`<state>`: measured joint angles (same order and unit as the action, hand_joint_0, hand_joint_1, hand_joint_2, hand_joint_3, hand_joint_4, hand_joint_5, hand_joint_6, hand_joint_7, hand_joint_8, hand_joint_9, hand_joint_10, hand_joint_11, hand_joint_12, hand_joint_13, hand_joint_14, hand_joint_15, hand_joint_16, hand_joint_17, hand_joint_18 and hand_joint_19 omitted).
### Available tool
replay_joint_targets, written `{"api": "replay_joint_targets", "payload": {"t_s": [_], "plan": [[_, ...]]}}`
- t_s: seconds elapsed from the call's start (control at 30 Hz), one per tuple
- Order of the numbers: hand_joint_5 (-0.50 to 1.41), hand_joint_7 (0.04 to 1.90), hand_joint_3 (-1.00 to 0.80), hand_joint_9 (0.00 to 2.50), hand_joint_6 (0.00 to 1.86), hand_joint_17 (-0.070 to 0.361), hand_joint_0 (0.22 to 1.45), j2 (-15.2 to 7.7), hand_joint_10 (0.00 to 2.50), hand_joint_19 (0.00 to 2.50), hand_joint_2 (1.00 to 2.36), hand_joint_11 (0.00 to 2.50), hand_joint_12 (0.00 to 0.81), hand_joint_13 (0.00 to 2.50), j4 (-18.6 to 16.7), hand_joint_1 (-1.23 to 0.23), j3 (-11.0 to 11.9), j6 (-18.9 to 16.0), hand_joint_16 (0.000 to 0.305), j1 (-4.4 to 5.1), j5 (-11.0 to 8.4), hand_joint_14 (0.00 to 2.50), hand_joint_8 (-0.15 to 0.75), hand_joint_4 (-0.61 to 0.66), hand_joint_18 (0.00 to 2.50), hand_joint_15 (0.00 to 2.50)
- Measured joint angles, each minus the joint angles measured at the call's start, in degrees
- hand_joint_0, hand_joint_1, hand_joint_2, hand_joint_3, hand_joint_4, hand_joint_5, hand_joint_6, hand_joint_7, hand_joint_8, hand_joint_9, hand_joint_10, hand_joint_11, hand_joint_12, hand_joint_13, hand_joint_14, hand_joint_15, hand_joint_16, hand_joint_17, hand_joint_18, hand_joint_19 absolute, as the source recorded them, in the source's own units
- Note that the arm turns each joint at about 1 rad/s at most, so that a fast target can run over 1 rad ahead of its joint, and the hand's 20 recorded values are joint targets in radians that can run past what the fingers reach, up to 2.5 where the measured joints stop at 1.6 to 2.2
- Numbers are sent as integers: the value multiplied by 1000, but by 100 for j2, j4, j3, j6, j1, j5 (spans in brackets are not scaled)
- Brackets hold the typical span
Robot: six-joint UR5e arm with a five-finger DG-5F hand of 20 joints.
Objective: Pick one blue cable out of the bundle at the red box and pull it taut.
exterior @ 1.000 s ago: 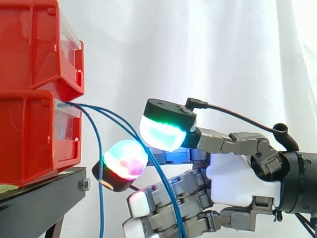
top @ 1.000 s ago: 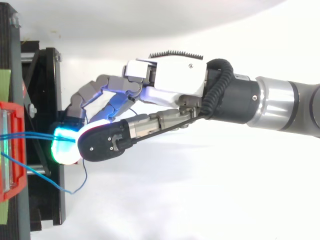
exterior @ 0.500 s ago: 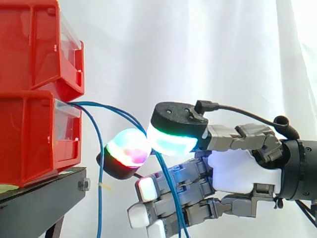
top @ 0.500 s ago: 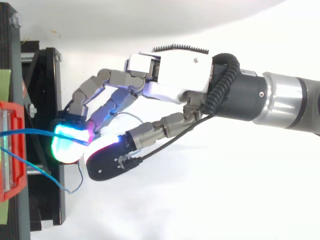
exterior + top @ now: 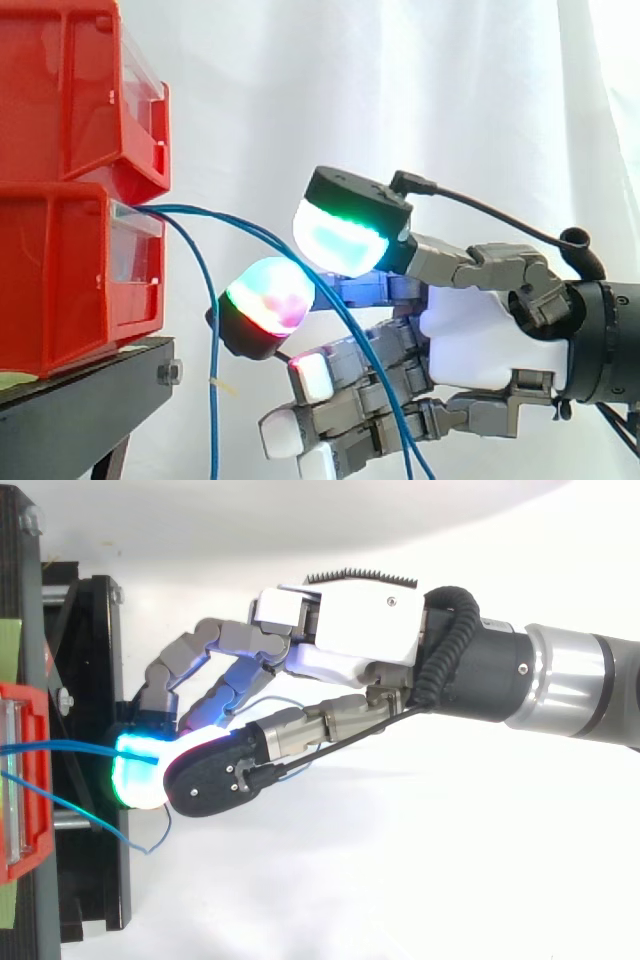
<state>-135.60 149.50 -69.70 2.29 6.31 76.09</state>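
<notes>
So, hand: the hand [image 5: 480, 345] is reaching in from the right, level with the lower red box [image 5: 60, 280]. Its fingers [image 5: 268, 300] are standing apart again, the thumb pad [image 5: 338, 240] sitting above and to the right of the glowing fingertip with a gap between them.
Cables: a bundle of blue cables [image 5: 250, 232] is coming out of the front of that box and arching right and down. Two strands are running through the gap and on down across the lower fingers, while a third strand [image 5: 213, 400] is hanging straight down near the black stand [image 5: 90, 395].
Change: half a second ago the thumb pad and fingertip were pressing together on the strands; now the thumb is lifting away, so the pinch is letting go.
From above: the thumb is lying over the fingertip pad, so the gap isn't showing from there.
Slack: the strands are still sagging in a curve; nothing is being drawn tight.
Meaning: I'm judging that no single cable is being held yet. The hand is probably needing to part one strand from its neighbour and close on it before pulling away to the right.
</notes>
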Motion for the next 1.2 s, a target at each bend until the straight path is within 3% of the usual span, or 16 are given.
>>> {"api": "replay_joint_targets", "payload": {"t_s": [0.07,0.2,0.43,0.5,0.63,0.87,0.9,1.0,1.2], "plan": [[-137,699,-240,1008,950,110,615,1,5,476,1017,818,373,842,1,-777,0,0,49,0,1,12,385,50,690,424],[-138,747,-218,1011,956,109,675,0,4,447,1019,869,370,851,6,-858,0,0,48,-1,1,14,375,-34,724,428],[-141,811,-282,1007,977,105,758,0,4,418,1017,879,358,868,7,-894,0,6,47,-1,-2,14,366,-127,752,419],[-144,915,-340,1007,978,104,791,2,3,416,1013,883,354,868,4,-901,0,8,46,-4,0,14,360,-124,751,422],[-151,847,-476,1003,995,101,816,23,5,404,1002,906,352,873,6,-885,0,16,45,-8,2,12,353,-141,746,419],[-147,612,-500,1313,981,102,648,35,0,399,1000,1210,357,914,4,-908,0,33,45,-9,-2,14,375,26,761,448],[-147,607,-500,1340,979,103,624,34,223,409,1000,1194,360,922,3,-896,0,34,46,-9,-3,14,371,28,760,457],[-149,654,-500,1384,948,108,555,34,499,436,1000,1123,371,944,1,-839,0,35,48,-8,-4,15,361,44,770,471],[-146,665,-500,1399,931,122,503,34,517,458,1000,1083,398,959,-6,-672,0,35,54,-12,1,15,382,47,775,484]]}}
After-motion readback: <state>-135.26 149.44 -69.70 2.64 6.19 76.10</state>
